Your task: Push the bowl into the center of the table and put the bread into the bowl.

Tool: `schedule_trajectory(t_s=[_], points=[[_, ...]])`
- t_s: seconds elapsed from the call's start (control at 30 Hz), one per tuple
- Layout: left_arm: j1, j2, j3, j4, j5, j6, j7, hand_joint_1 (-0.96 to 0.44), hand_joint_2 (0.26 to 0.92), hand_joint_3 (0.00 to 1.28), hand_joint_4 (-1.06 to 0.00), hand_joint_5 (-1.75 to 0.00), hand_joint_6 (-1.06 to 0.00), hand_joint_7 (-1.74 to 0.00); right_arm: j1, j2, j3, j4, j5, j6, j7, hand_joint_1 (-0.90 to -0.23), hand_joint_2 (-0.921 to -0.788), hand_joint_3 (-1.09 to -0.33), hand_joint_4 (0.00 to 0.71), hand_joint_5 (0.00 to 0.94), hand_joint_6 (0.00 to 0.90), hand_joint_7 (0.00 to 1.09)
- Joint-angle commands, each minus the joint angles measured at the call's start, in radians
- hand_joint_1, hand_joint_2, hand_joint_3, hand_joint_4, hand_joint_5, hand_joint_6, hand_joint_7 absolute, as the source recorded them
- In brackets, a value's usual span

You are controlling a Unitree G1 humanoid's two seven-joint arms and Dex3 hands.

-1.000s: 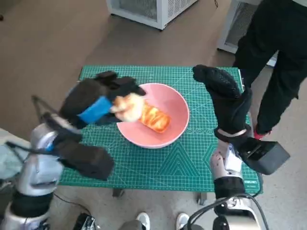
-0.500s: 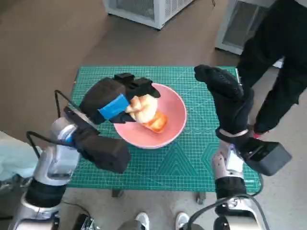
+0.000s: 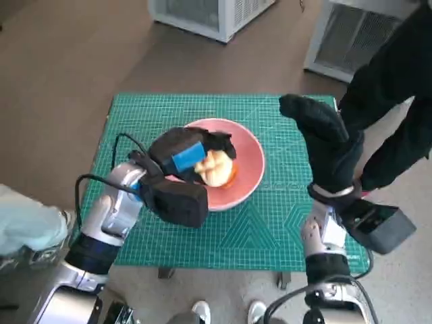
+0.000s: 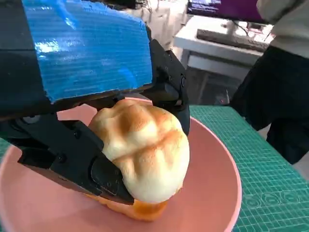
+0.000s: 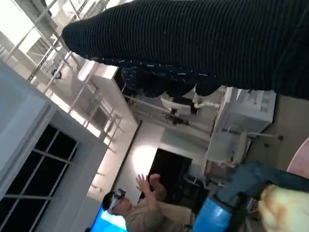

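Note:
A pink bowl (image 3: pixel 246 152) stands near the middle of the green mat. My left hand (image 3: pixel 185 154) reaches into it and grips a pale round bread roll (image 3: pixel 214 164) low inside the bowl. Under the roll lies an orange-glazed bread (image 3: pixel 231 176). The left wrist view shows the roll (image 4: pixel 145 145) held between the black fingers (image 4: pixel 72 154), above the bowl's pink inside (image 4: pixel 212 193), with the orange bread (image 4: pixel 135 210) beneath it. My right hand (image 3: pixel 324 138) is raised over the mat's right side, holding nothing; its fingers are hard to make out.
The green cutting mat (image 3: pixel 270 223) covers the small table. A person in dark clothes (image 3: pixel 395 101) stands close by the table's right edge. White appliances (image 3: pixel 209 13) stand on the floor behind. Shoes (image 3: pixel 226 310) show at the front edge.
My left hand has carried the bread roll rightward and down, from the bowl's left rim into the bowl over the orange bread. The right hand has stayed raised. The camera has hardly moved.

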Motion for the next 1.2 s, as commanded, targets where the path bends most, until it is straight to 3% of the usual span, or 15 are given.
schedule_trajectory(t_s=[0.03,0.07,0.1,0.17,0.27,0.47,0.63,0.87,1.0,1.2], points=[[-0.021,-0.013,0.010,0.026,-0.028,-0.026,0.007,0.00,0.921,0.14,-0.63,-1.23,-0.51,-1.28,0.023,-0.007,0.004,-0.005,-0.013,0.013,-0.015,-0.746,-0.921,-0.840,0.206,0.001,0.007,0.58],[-0.021,-0.014,0.012,0.030,-0.034,-0.028,0.005,0.02,0.884,0.13,-0.54,-0.95,-0.45,-1.04,0.023,-0.007,0.005,-0.006,-0.013,0.014,-0.016,-0.746,-0.921,-0.840,0.206,0.001,0.008,0.58],[-0.021,-0.016,0.016,0.035,-0.042,-0.028,0.001,0.03,0.875,0.12,-0.53,-0.81,-0.45,-0.92,0.024,-0.007,0.005,-0.007,-0.014,0.014,-0.018,-0.746,-0.921,-0.839,0.207,0.001,0.008,0.58],[-0.019,-0.018,0.023,0.038,-0.055,-0.027,-0.005,-0.01,0.849,0.07,-0.45,-0.35,-0.43,-0.49,0.023,-0.007,0.006,-0.008,-0.015,0.015,-0.020,-0.746,-0.921,-0.839,0.207,0.001,0.009,0.58],[-0.014,-0.014,0.035,0.032,-0.079,-0.027,-0.015,-0.10,0.835,0.03,-0.32,-0.12,-0.40,-0.21,0.022,-0.009,0.006,-0.009,-0.015,0.017,-0.022,-0.745,-0.921,-0.838,0.208,0.002,0.011,0.58],[0.000,0.001,0.065,0.004,-0.141,-0.049,-0.042,-0.33,0.813,0.00,-0.16,-0.01,-0.35,-0.05,0.019,-0.012,0.006,-0.007,-0.012,0.019,-0.022,-0.744,-0.921,-0.837,0.208,0.002,0.014,0.57],[0.009,0.001,0.108,0.007,-0.216,-0.105,-0.047,-0.47,0.812,0.00,-0.10,0.00,-0.32,-0.02,0.015,-0.013,0.007,-0.011,-0.013,0.024,-0.026,-0.744,-0.921,-0.836,0.210,0.002,0.018,0.57],[0.035,-0.029,0.201,-0.003,-0.393,-0.199,-0.053,-0.57,0.881,0.03,-0.06,0.00,-0.28,0.00,0.012,-0.014,0.012,-0.024,-0.017,0.029,-0.035,-0.742,-0.921,-0.833,0.213,0.003,0.024,0.56],[0.048,-0.060,0.248,0.011,-0.484,-0.275,-0.049,-0.60,0.910,0.09,-0.05,0.00,-0.28,0.00,0.013,-0.015,0.017,-0.040,-0.020,0.034,-0.041,-0.737,-0.921,-0.832,0.214,0.003,0.029,0.56],[0.080,-0.115,0.308,-0.008,-0.635,-0.366,-0.072,-0.64,0.920,0.28,-0.03,0.00,-0.27,0.00,0.014,-0.016,0.026,-0.069,-0.023,0.046,-0.049,-0.732,-0.921,-0.829,0.215,0.004,0.035,0.55]])
